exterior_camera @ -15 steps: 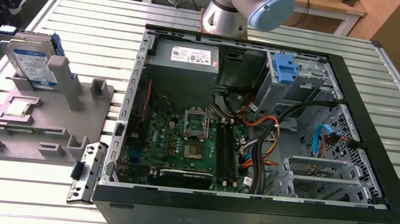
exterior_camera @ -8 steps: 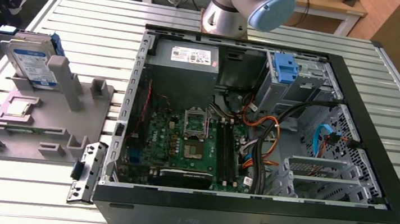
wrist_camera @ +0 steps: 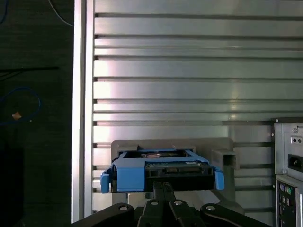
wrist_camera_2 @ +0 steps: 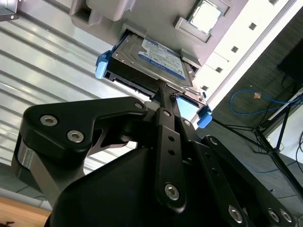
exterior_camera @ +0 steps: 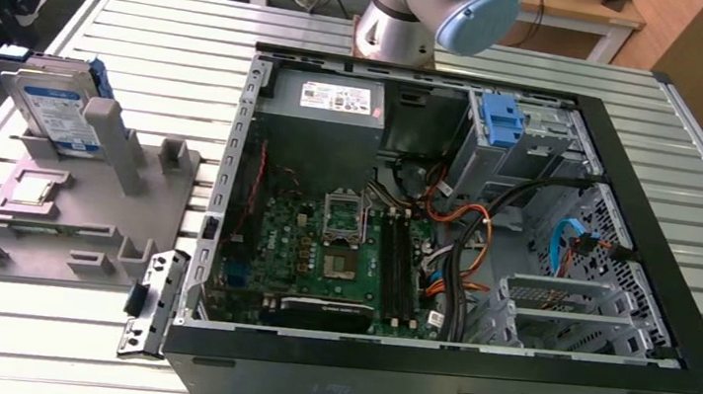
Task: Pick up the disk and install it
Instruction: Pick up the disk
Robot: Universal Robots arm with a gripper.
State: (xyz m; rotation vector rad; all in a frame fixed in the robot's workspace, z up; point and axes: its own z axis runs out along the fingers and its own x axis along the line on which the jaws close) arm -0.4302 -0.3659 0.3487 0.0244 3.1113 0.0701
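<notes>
Gripper (wrist_camera_2: pixel 164 97): fingertips closed together, nothing held. Disk (wrist_camera_2: pixel 158 56): just beyond the fingertips, clear of them; stood on edge in grey holder (wrist_camera_2: pixel 142 14), blue frame outermost. Slatted table (wrist_camera: pixel 189 71): lay beyond the holder. Open computer case (exterior_camera: pixel 436 386): sat farther off, to one side of the hand.

Slatted metal table (exterior_camera: pixel 172 28) bears open computer case (exterior_camera: pixel 436 391), grey fixture plate (exterior_camera: pixel 165 201) at exterior view's left
</notes>
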